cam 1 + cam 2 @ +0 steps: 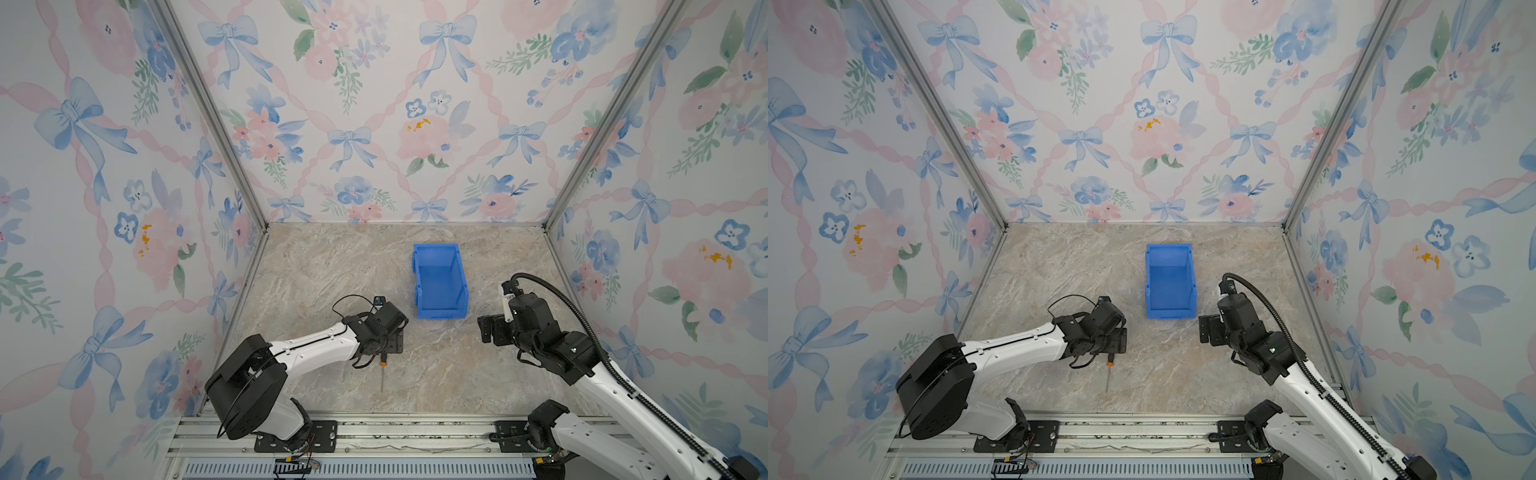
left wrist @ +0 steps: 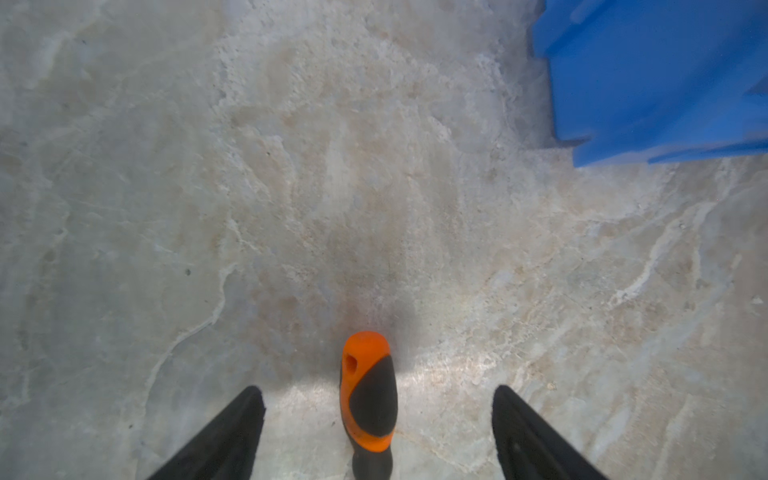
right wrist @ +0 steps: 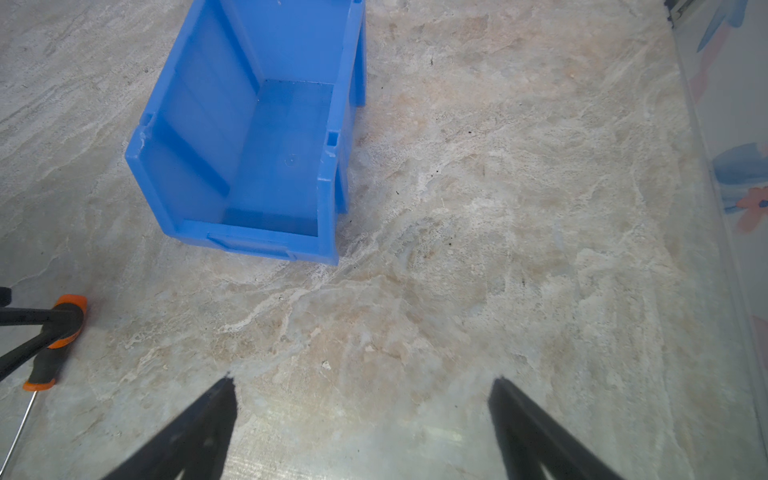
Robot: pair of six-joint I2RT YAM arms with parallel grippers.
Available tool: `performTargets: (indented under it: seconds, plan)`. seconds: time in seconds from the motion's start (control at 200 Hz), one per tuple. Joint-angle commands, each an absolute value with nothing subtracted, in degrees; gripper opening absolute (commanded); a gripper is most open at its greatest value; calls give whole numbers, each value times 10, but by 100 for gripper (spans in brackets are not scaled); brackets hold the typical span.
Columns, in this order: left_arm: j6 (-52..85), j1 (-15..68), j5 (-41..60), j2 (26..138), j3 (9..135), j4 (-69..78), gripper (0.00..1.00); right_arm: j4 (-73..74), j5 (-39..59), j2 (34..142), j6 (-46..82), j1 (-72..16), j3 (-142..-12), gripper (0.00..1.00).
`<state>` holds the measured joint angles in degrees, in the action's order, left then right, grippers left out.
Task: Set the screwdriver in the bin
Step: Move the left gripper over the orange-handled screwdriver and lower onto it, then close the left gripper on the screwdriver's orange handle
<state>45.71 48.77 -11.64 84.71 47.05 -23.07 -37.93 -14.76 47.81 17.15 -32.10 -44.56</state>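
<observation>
Even, soft light; the bin blurs in the left wrist view.

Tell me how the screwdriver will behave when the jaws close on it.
Probably rigid: the screwdriver has a solid-looking handle and thin metal shaft. Its rounded handle may roll on the smooth table if nudged from one side.

We log the left arm reaching low toward the middle, wrist bent down, left gripper with fingers spread wide, while the right arm hovers, right gripper equally parted.
</observation>
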Motion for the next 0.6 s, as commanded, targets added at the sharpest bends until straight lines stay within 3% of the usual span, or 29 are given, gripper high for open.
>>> performTargets:
  seconds: [0.0,0.5,0.595]
  plan:
    - [448,498,-132,867,487,-257,83,-377,-145,481,163,-326,-440,97]
    - [481,523,-150,939,494,-272,61,-355,-132,485,155,-315,-433,97]
    - [483,525,-150,952,500,-272,51,-354,-126,479,154,-307,-429,97]
